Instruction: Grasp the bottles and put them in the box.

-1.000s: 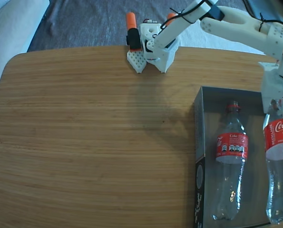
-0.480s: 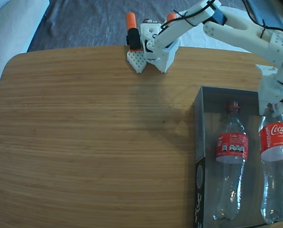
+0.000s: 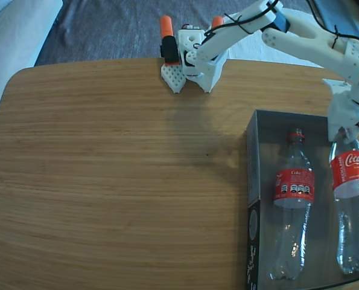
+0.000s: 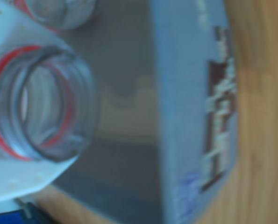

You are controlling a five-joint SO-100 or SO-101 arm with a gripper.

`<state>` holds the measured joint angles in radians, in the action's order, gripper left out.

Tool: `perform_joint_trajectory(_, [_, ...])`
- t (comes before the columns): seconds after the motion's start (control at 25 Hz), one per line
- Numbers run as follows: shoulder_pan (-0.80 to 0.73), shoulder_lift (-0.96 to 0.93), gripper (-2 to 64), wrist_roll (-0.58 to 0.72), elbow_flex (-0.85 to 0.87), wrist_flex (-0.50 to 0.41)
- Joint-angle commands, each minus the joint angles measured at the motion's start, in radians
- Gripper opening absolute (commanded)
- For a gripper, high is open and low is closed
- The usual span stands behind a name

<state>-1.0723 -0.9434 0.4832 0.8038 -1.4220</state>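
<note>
The dark grey box (image 3: 253, 163) lies at the right of the table in the fixed view. The smaller bottle (image 3: 293, 205) lies inside it, neck toward the far side. My gripper (image 3: 343, 134) is shut on the neck of the larger bottle (image 3: 350, 199), which hangs tilted over the box's right part, its base near the frame's bottom edge. The wrist view looks down the larger bottle's open mouth (image 4: 36, 102) with its red ring. A white finger (image 4: 22, 179) presses against it, above the box's grey floor (image 4: 124, 70) and printed side (image 4: 218, 121).
The wooden table (image 3: 107, 181) stretches left of the box. My arm's white base (image 3: 197, 57) is clamped to the far edge with orange clamps (image 3: 166, 27). Dark cloth (image 3: 107, 27) and a pale cushion (image 3: 10, 30) lie beyond the table.
The gripper has lowered slightly with the larger bottle. The bottle's base has moved up-frame, further over the box. The smaller bottle has not moved.
</note>
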Motion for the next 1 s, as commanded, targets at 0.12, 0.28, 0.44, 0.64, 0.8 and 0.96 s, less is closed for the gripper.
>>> perform_joint_trajectory(0.12, [-0.017,-0.008,0.8,-0.002,-0.038,0.009])
perform_joint_trajectory(0.28, [-0.018,-0.008,0.8,-0.002,-0.038,0.011])
perform_joint_trajectory(0.44, [-0.018,-0.008,0.8,-0.002,-0.038,0.011])
perform_joint_trajectory(0.64, [-0.017,-0.008,1.6,-0.003,-0.037,0.035])
perform_joint_trajectory(0.8, [-0.012,-0.006,1.7,-0.003,-0.037,0.054])
perform_joint_trajectory(0.96, [-0.008,0.003,8.7,-0.009,-0.014,0.054])
